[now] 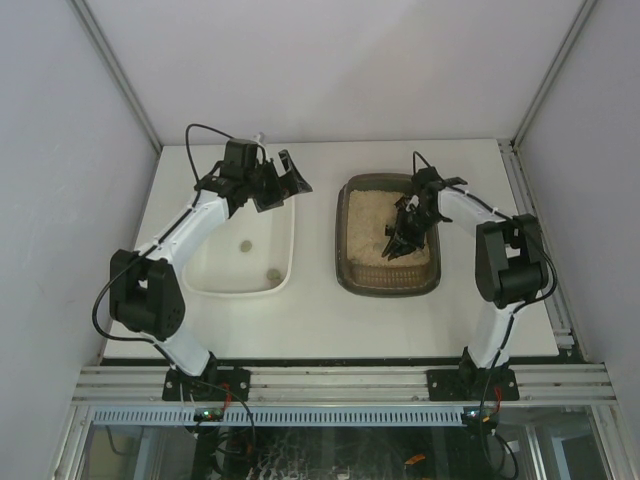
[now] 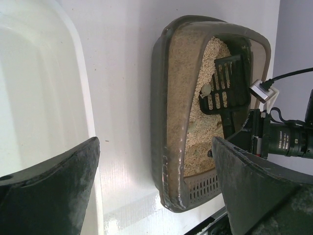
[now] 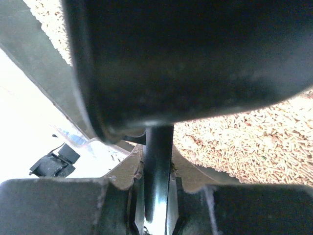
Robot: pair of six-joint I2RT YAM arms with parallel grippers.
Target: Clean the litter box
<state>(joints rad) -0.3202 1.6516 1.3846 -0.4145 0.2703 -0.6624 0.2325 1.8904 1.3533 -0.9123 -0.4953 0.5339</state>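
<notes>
The litter box [image 1: 388, 282], a dark brown tray holding pale beige sand, lies right of centre. It also shows in the left wrist view [image 2: 164, 122] and the right wrist view [image 3: 34, 63]. My right gripper [image 1: 408, 226] is over the sand and shut on the handle of a black slotted scoop [image 2: 226, 83]. A small round grey lump [image 2: 206, 89] sits on the scoop. In the right wrist view the handle [image 3: 157, 166] runs between my shut right gripper [image 3: 157, 208]. My left gripper [image 1: 283, 183] is open and empty above the far end of the white tray; it shows in its own view [image 2: 156, 196].
The white tray [image 1: 285, 262] lies left of the litter box, with two small round lumps [image 1: 246, 245] [image 1: 271, 272] in it. A strip of bare table [image 1: 318, 250] separates the two trays. White walls enclose the table.
</notes>
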